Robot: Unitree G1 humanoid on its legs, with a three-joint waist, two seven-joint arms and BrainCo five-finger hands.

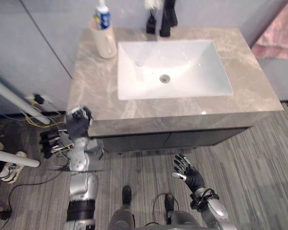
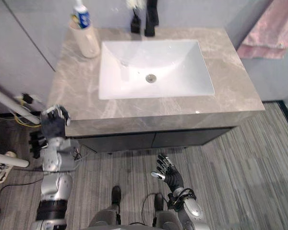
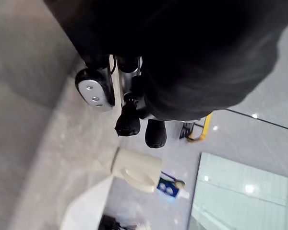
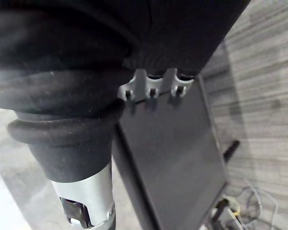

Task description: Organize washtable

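Right hand [image 1: 188, 173], low in the frame right of centre, is raised over the striped floor [image 1: 259, 158] with its fingers spread wide and nothing in it. Left hand [image 1: 78, 125], at the lower left, is lifted just beside the front left corner of the desk [image 1: 93, 91]. Whether it is wide or closed cannot be told, and no object is seen in it. Neither hand touches the desk.

Beyond the hands runs the dark cabinet front [image 1: 182, 139], with the grey marbled desk top above it. A white rectangular sink [image 1: 182, 62] is set into the middle of the desk, and its bowl looks bare around the drain. The surface in front of the sink and to its right carries no loose item.

A cream cup [image 1: 104, 43] stands upright at the upper left, on the far left corner of the desk just beside the sink. A blue-and-white tube [image 1: 102, 14] stands upright in it. A black faucet [image 1: 169, 19] and a smaller dark vase with white flowers stand at the top centre behind the sink. A pink towel [image 1: 278, 33] hangs at the upper right, off the desk.

Judged from this layout, the desk already appears orderly. Little visible work remains, unless the cup is meant to go elsewhere.
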